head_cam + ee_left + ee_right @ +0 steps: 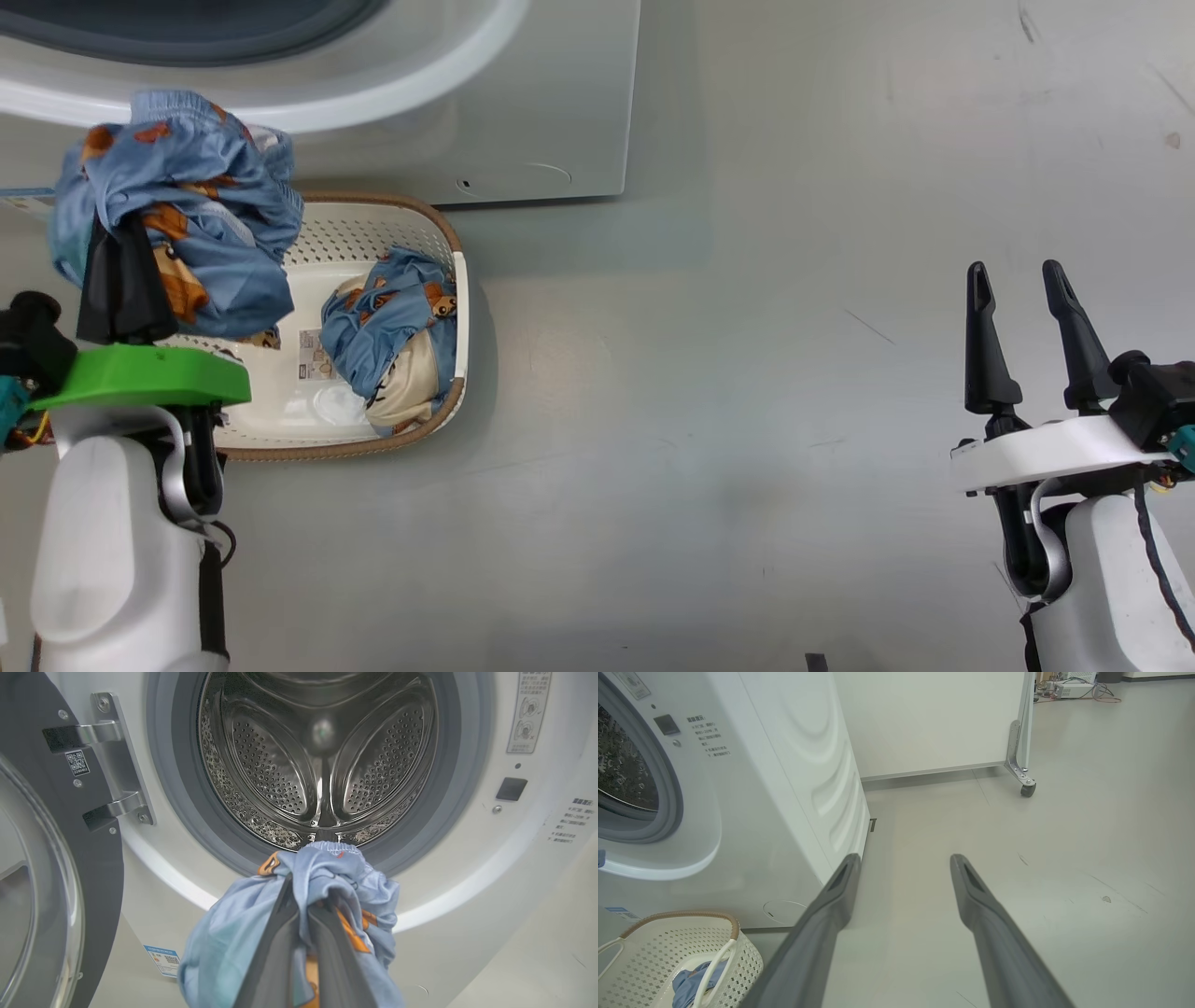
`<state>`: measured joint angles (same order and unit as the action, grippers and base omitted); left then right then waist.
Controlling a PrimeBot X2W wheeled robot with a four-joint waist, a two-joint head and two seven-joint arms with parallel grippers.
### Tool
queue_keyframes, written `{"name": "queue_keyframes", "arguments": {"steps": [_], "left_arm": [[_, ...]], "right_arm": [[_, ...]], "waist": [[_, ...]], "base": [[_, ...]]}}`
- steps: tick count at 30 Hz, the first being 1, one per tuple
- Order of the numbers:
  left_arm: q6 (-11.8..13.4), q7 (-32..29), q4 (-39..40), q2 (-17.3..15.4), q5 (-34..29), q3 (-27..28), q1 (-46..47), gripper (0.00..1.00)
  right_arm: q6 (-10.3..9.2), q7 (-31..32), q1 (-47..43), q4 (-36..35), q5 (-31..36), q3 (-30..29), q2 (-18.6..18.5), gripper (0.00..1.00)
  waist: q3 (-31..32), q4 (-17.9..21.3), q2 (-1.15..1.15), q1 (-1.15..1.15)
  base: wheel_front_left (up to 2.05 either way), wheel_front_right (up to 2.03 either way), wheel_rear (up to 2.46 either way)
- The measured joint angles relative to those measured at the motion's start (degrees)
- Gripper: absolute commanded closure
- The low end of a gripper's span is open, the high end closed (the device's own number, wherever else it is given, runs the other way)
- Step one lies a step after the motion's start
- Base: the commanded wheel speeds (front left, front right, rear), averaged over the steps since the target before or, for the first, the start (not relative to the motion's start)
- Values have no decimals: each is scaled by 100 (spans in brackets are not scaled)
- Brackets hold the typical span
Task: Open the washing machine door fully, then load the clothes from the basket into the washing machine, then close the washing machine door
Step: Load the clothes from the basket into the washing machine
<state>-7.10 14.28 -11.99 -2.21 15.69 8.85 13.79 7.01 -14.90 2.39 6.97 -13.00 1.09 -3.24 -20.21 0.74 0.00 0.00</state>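
My left gripper (pixel 126 252) is shut on one bundle of the clothes (pixel 187 187), light blue with orange-brown bears, lifted above the basket (pixel 373 233). In the left wrist view this bundle (pixel 327 872) drapes over my fingers (pixel 280 933), just below the open drum mouth (pixel 317 756) of the washing machine (pixel 467 858). The washing machine door (pixel 98 868) stands swung open at the left. A second bundle with a cream lining (pixel 392 327) lies in the basket. My right gripper (pixel 1022 280) hangs open over bare floor, far to the right.
The basket (pixel 668 952) sits on the floor against the washer's front (pixel 784 765), near its round flap (pixel 513 177). A white wheeled partition (pixel 934 718) stands behind the machine. Grey floor (pixel 747 373) stretches to the right.
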Motion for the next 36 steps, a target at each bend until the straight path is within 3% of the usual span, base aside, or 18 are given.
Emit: {"name": "queue_keyframes", "arguments": {"steps": [10,25,36], "left_arm": [[0,0,-45,-174,-8,11,763,100],[-1,-22,-408,-799,-69,-64,2181,100],[-1,-435,-751,-1137,-78,-299,3203,100]], "right_arm": [[0,0,223,-43,1,29,-1,0],[0,0,489,-43,1,130,1,0],[0,0,654,-44,-1,143,7,0]], "waist": [[-493,36,0,0],[-1077,241,0,1],[-1446,424,0,1]], "base": [[0,0,0],[0,0,0],[0,0,0]]}}
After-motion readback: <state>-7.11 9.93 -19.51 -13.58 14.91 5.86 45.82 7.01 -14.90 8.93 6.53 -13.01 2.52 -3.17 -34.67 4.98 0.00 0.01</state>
